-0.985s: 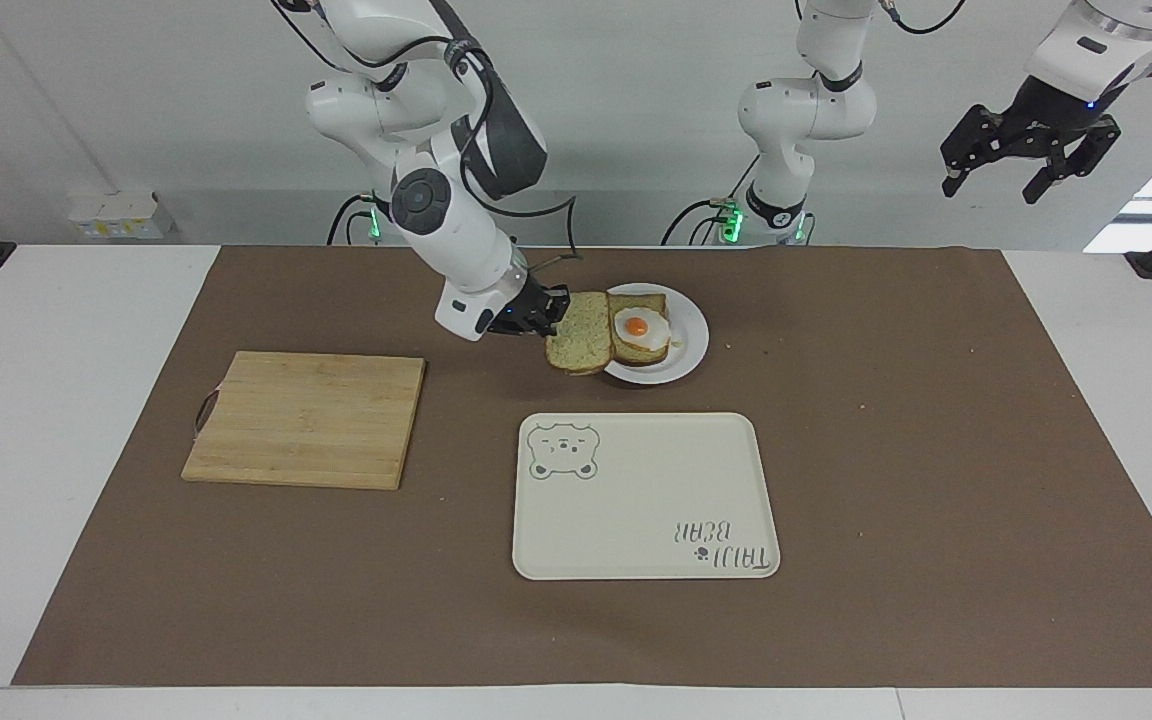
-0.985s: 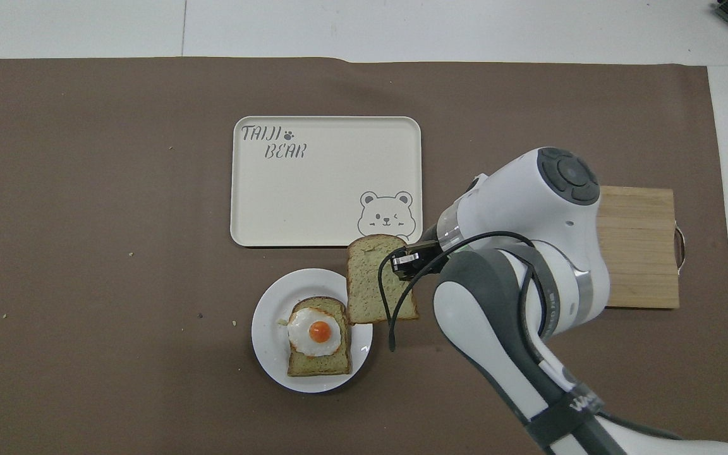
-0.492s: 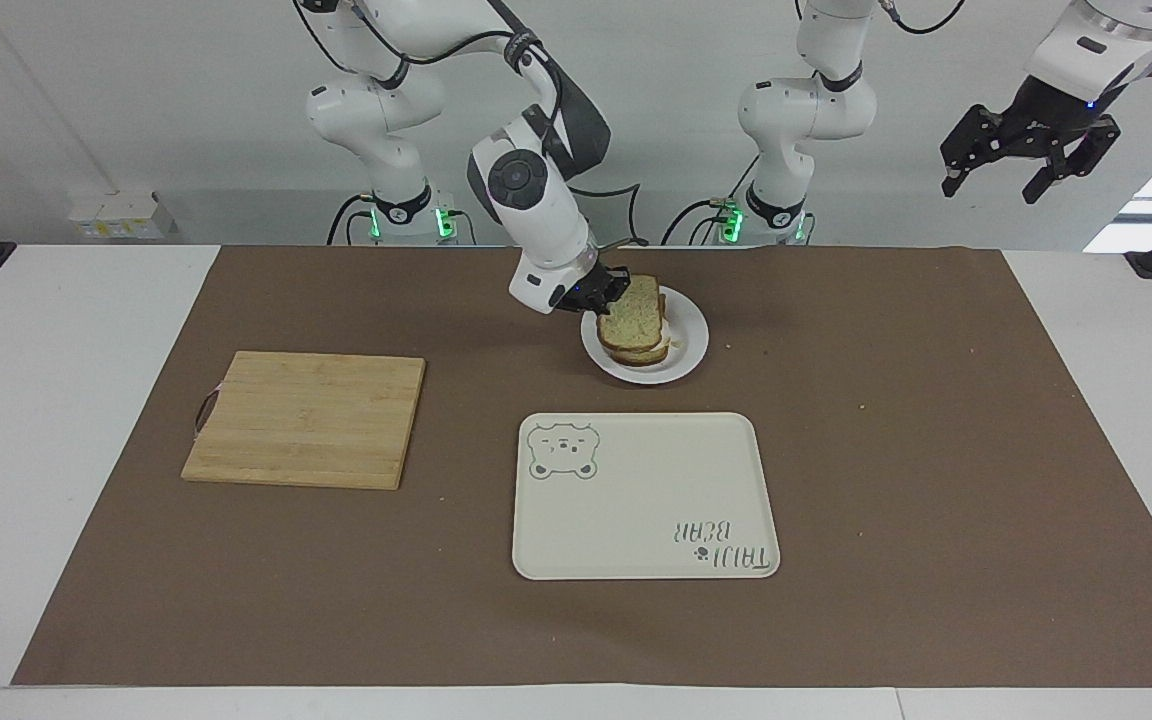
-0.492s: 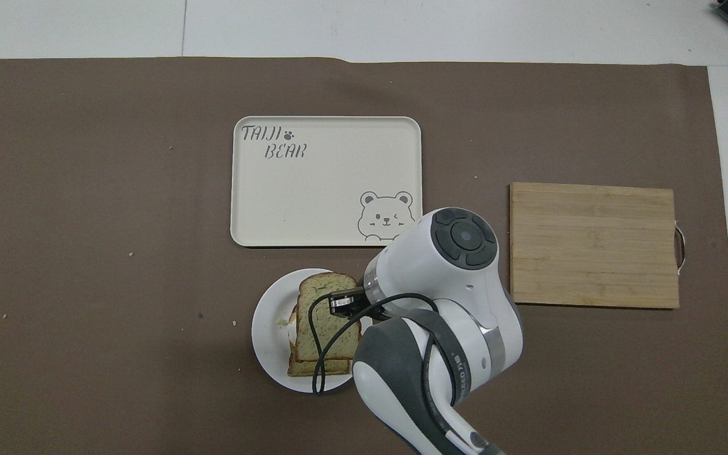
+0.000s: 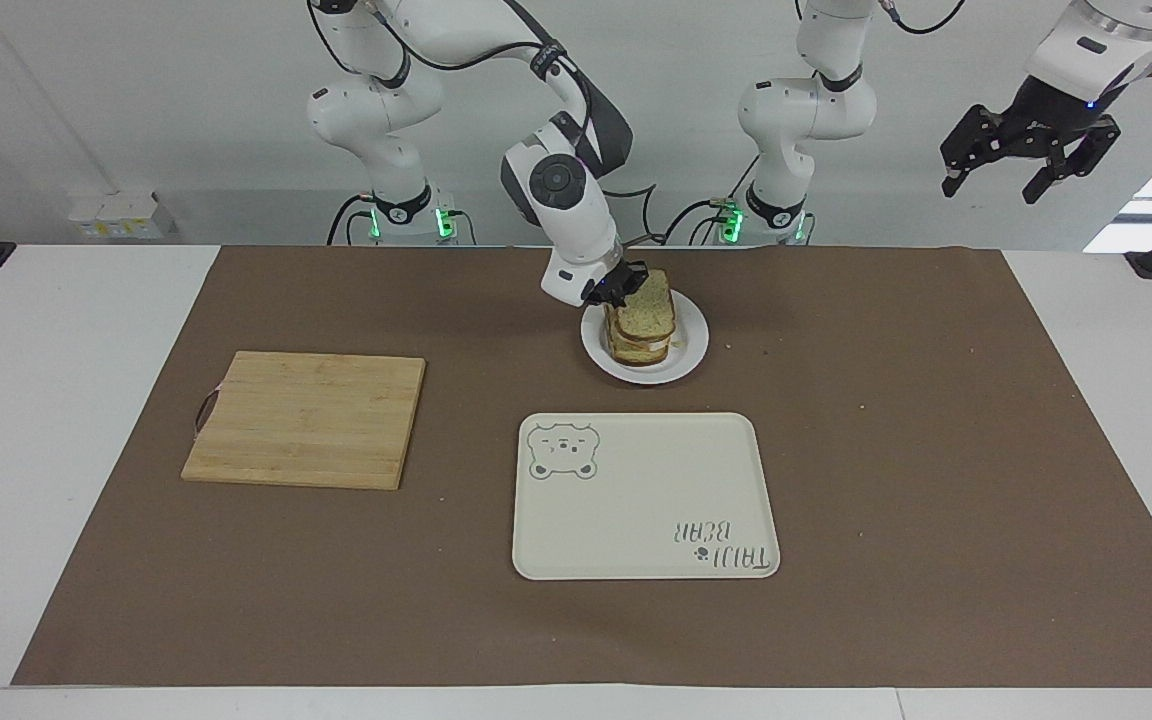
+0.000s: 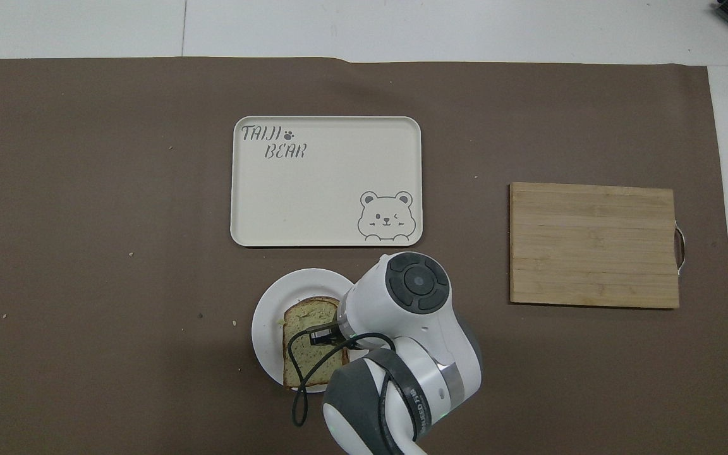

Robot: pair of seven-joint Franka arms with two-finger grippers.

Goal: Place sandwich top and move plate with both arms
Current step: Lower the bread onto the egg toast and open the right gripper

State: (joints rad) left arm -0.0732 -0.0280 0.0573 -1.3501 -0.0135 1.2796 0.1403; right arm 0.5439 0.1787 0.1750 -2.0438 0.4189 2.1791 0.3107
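The sandwich top (image 5: 650,303), a pale speckled bread slice, is held by one edge in my right gripper (image 5: 622,286), which is shut on it. The slice is tilted over the lower bread slice (image 5: 640,350) on the white plate (image 5: 692,345). The egg is hidden beneath it. I cannot tell whether the top slice rests on the stack. In the overhead view the sandwich top (image 6: 306,344) covers the lower slice on the plate (image 6: 266,319), and the right arm's wrist hides most of the right gripper (image 6: 322,333). My left gripper (image 5: 994,186) waits open and empty, high above the left arm's end of the table.
A cream tray with a bear drawing (image 5: 636,500) (image 6: 326,183) lies farther from the robots than the plate. A wooden cutting board (image 5: 306,418) (image 6: 591,243) lies toward the right arm's end. A brown mat (image 5: 936,450) covers the table.
My right gripper carried the sandwich top from beside the plate to over the egg slice, covering the egg, and the right arm drew nearer to the robots. The left arm has not moved.
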